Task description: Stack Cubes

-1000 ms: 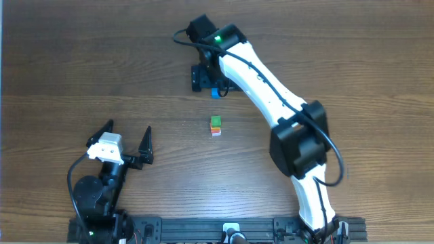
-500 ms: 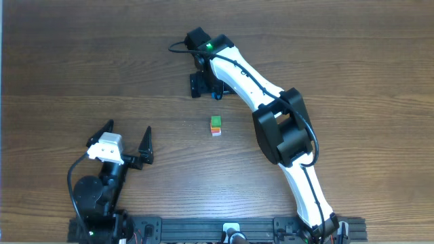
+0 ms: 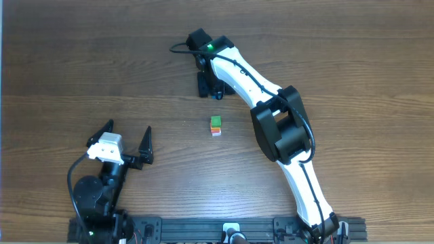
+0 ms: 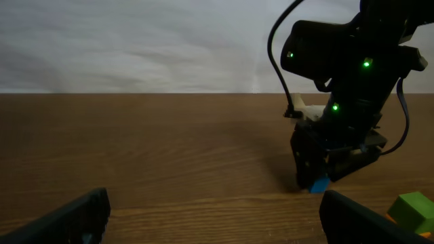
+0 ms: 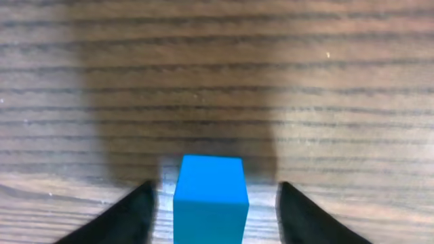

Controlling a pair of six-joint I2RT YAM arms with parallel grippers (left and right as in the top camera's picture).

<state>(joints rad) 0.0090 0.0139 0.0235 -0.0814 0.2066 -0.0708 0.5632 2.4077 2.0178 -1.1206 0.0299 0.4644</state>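
Right gripper [image 5: 211, 220]: jaws half open, one on each side of the small matte blue cube [image 5: 210, 196], with a visible gap on both sides. Nothing is clamped. The blue cube sits flat on the brown wood-grain table [image 5: 339, 81], on the far side from the arm bases.

Nearer the bases, and apart from it, stands the short stack [image 3: 215, 126]: a bright green cube [image 4: 413, 205] on top and an orange cube [image 4: 393, 218] under it. The lowest layer is pale.

Left gripper [image 3: 129, 130]: spread wide, empty, parked close to its own base and well apart from both the cube and the stack.

Judgement: the grasp is not yet made, and placing comes after it.

Risks to watch:
- If one finger meets the blue cube first on closing, it will likely slide or twist the cube, and you end up with a skewed hold.
- A skewed hold means the cube lands tilted on the green cube.
- The stack is narrow. If you carry the cube across too low, or release it off-centre, you could knock the stack over.
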